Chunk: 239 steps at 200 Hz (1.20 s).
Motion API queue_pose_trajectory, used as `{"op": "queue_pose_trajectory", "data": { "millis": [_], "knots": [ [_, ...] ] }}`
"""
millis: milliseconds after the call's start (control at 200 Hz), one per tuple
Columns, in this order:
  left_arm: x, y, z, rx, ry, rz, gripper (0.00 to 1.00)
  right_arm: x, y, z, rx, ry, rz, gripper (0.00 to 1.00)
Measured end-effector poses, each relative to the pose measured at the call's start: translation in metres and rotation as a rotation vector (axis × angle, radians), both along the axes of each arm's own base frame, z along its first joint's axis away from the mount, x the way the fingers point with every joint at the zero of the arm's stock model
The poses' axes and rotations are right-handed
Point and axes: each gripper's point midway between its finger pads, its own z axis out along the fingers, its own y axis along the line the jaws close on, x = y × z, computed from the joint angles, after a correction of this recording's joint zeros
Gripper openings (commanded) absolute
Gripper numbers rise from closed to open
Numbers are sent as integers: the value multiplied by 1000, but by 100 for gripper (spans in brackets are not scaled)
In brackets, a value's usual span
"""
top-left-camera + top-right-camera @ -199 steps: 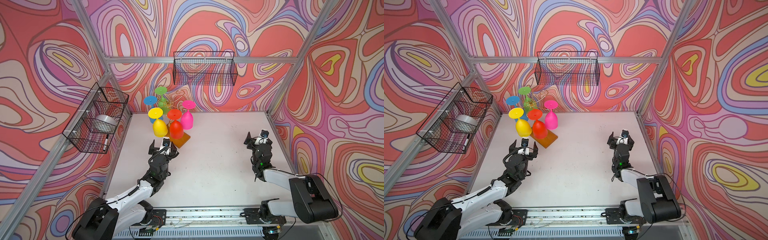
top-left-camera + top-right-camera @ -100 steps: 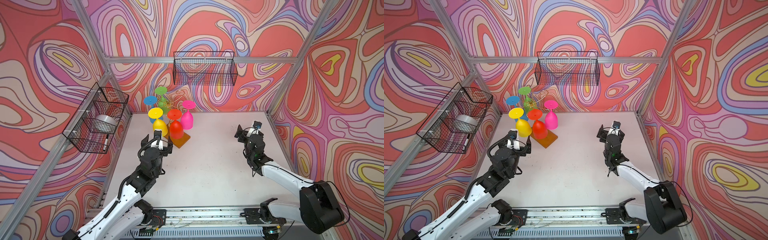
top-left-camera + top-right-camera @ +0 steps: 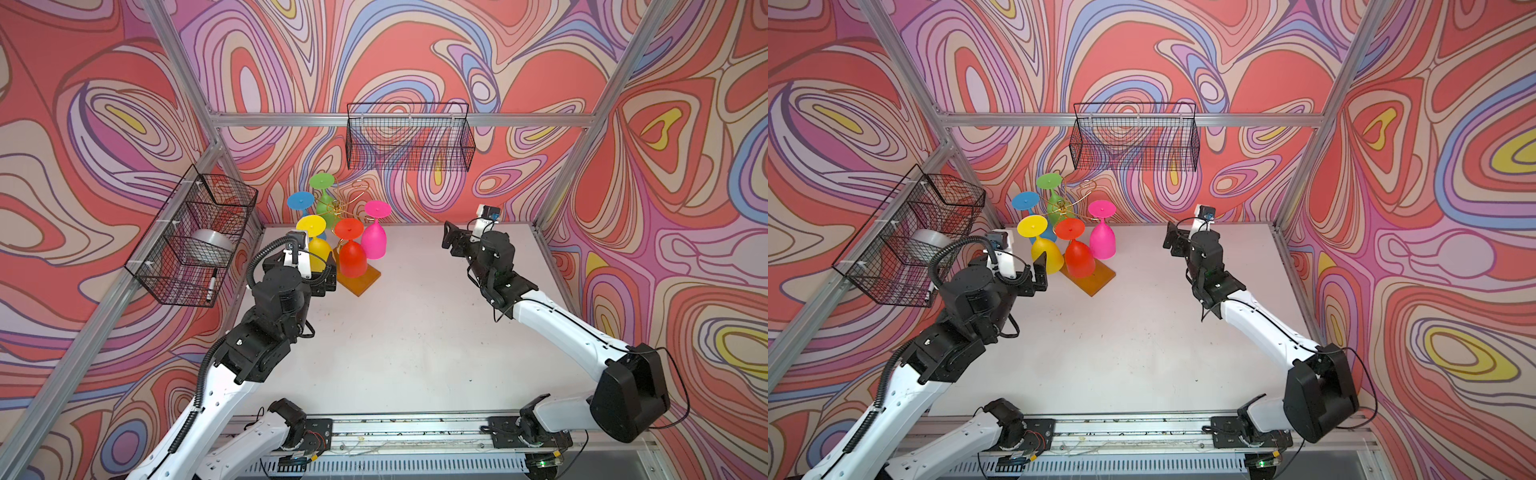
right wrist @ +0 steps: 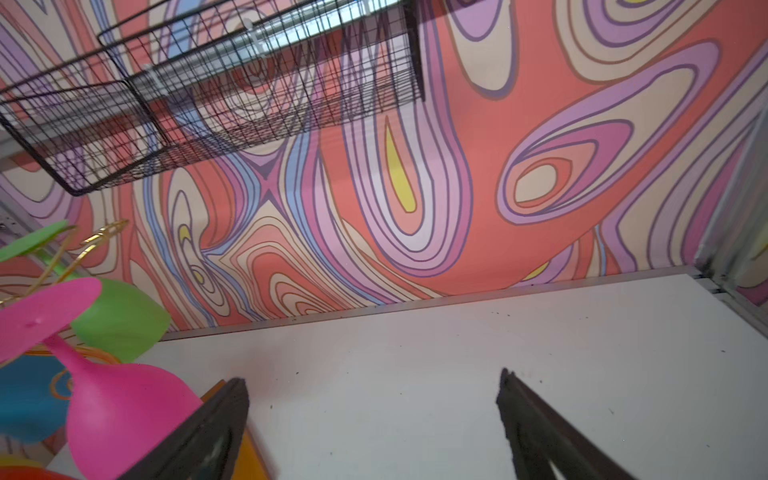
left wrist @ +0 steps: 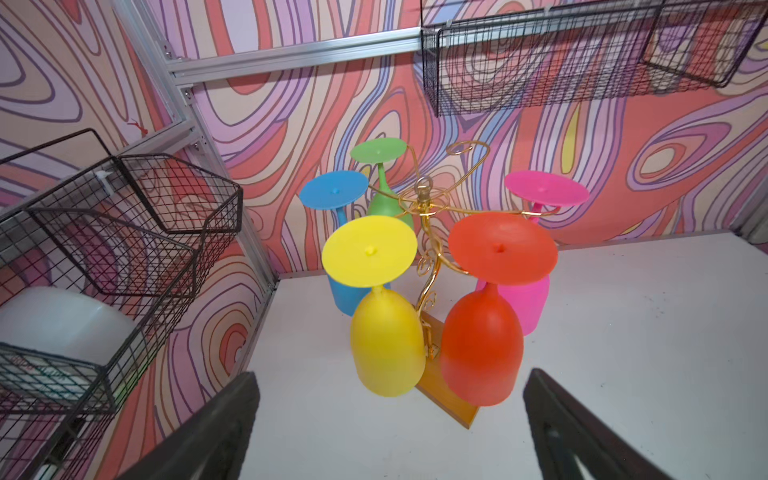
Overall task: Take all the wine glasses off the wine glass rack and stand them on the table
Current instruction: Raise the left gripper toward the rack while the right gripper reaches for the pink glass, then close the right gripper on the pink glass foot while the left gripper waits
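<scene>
The left gripper (image 5: 390, 374) is spread wide and holds nothing. In the left wrist view its two dark fingers (image 5: 224, 419) stand on either side of the hanging yellow glass (image 5: 386, 349), which lies just ahead of them, and neither finger is seen touching it. In both top views this gripper (image 3: 322, 278) is held high beside the yellow bowl, at the near-left corner of the rack (image 3: 365, 280). The left arm rises from the front rail, with its elbow lifted and the wrist bent forward and level toward the glasses.

The rack stands at the back left of the white table (image 3: 415, 332), its orange base flat on the surface. All five glasses hang upside down from its gold arms: yellow and a red glass (image 5: 482, 349) in front, a pink glass (image 5: 532, 303) to the right, and a blue glass (image 5: 334, 189) and a green glass (image 5: 378, 149) behind (one curled arm at the back is bare).

The right gripper (image 4: 372, 376) is also wide open and empty. In a top view it (image 3: 1173, 245) hangs above the table, pointing forward to the back wall, with the pink glass off to its left, clearly apart from it. Its arm stretches up from the rail along the right side.
</scene>
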Motion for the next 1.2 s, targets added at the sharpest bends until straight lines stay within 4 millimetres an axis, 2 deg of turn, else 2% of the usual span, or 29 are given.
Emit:
{"op": "queue_pose_trajectory", "data": {
  "millis": [110,175,255,406,521,621,736,921,1052,1197],
  "knots": [
    [7,0,17,-37,17,-36,100,6,21,11,50,25,90,98],
    [18,7,31,-77,24,-41,99,10,35,15,81,52,144,99],
    [32,14,37,-124,35,-58,97,13,50,18,120,82,207,96],
    [52,11,24,-202,92,-163,95,11,76,22,204,147,317,92],
    [63,2,13,-263,125,-275,94,7,95,27,271,184,387,83],
    [63,-12,9,-286,136,-380,94,4,111,30,334,220,442,74],
    [60,-28,9,-310,125,-490,93,6,125,30,405,262,493,68],
    [52,-46,9,-338,110,-635,92,11,140,12,504,352,528,60],
    [48,-53,10,-349,86,-701,91,15,149,2,566,405,543,54],
    [44,-54,2,-361,84,-732,91,16,154,9,627,421,560,51]
  ]
}}
